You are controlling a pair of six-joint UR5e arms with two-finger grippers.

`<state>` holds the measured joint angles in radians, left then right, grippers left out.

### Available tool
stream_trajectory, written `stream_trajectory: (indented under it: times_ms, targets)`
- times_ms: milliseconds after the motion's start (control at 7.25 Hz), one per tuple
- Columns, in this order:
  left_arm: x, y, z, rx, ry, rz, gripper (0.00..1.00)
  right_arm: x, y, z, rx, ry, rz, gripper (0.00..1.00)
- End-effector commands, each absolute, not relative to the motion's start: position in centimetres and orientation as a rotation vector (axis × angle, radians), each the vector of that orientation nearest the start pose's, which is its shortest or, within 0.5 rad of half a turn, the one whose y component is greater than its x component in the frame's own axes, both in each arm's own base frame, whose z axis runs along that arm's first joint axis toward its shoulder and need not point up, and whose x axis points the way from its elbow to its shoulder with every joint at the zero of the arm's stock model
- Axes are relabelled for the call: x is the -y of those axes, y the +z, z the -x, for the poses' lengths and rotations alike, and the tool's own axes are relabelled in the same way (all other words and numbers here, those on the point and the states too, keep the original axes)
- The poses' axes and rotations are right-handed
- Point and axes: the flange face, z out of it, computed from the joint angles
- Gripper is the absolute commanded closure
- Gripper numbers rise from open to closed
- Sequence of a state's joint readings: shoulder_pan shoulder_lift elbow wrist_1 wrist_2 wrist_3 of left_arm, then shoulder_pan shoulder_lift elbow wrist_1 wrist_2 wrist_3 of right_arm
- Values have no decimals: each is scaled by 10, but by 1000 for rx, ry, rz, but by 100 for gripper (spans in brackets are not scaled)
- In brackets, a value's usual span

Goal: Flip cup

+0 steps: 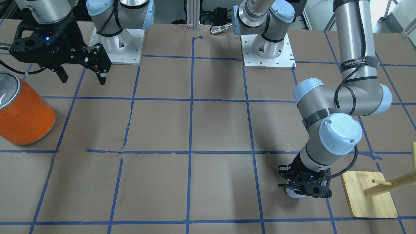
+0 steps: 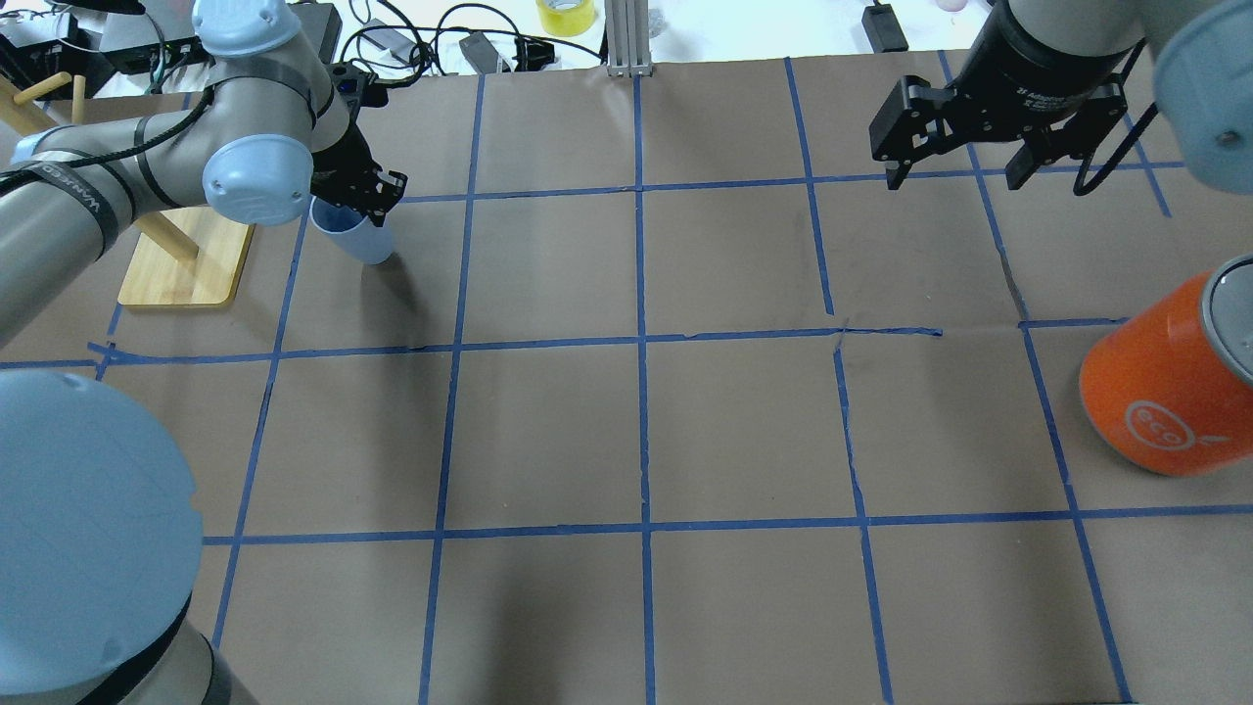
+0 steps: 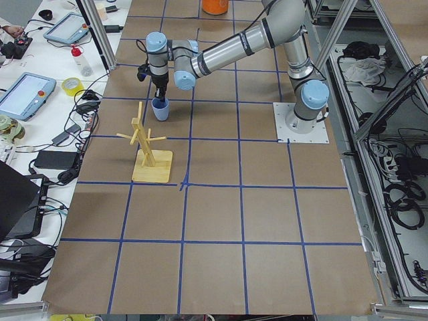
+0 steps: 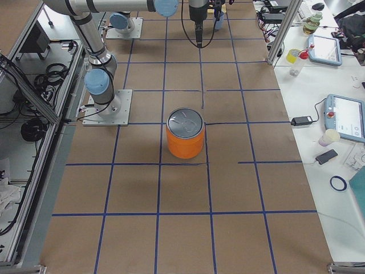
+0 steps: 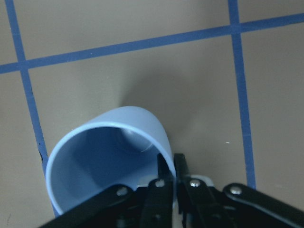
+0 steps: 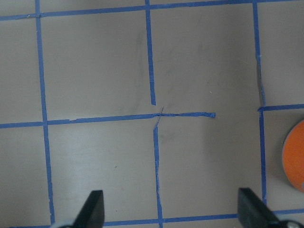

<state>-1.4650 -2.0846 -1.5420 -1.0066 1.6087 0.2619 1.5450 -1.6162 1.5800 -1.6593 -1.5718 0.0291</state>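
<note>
The pale blue cup [image 2: 359,240] is upright, its open mouth turned up toward the wrist camera [image 5: 109,152] and its narrower base down by the table. My left gripper [image 2: 358,200] is shut on the cup's rim, with one finger inside and one outside [image 5: 183,175]. The cup also shows under the gripper in the front-facing view [image 1: 293,193] and in the left view [image 3: 160,110]. I cannot tell whether its base touches the paper. My right gripper [image 2: 954,176] is open and empty, hanging high over the table's far right part [image 6: 171,211].
A large orange can [image 2: 1170,392] with a silver top stands on the robot's right side [image 1: 24,112]. A wooden peg rack on a flat base [image 2: 186,264] stands close beside the cup [image 1: 367,195]. Blue tape lines grid the brown paper.
</note>
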Motion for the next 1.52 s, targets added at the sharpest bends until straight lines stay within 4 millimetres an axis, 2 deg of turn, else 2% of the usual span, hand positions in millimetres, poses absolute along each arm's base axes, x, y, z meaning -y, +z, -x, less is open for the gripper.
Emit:
stream_trajectory:
  times_ms: [0,138,276,552,690,828,966,1103,1379]
  targets:
    - [672,253,59,-3082,-92,-240,40,487,514,-121,-3134,-195,-87,0]
    - [672,258,58,-3076,-93,-239,24,487,514,-121,-3136,-195,-84,0]
    - [663,280,59,-3083,-35,-241,15,488,514,-121,-3134,-193,-87,0]
    - [638,359,67,-3042,61,-247,11,487,514,-121,-3134,-195,-87,0]
    - [626,397,77,-3046,-19,-258,9,487,514,-121,-3134,-195,-84,0]
    - [602,437,98,-3030,-78,-277,4,487,514,-121,-3134,-195,-84,0]
    - [574,463,134,-3047,-103,-200,2,487,514,-121,-3134,-195,-84,0]
    - [549,488,158,-3043,-147,-244,1,487,514,-121,-3134,-195,-87,0]
    - [495,542,162,-3088,-191,-258,1,487,514,-121,-3134,-195,-84,0]
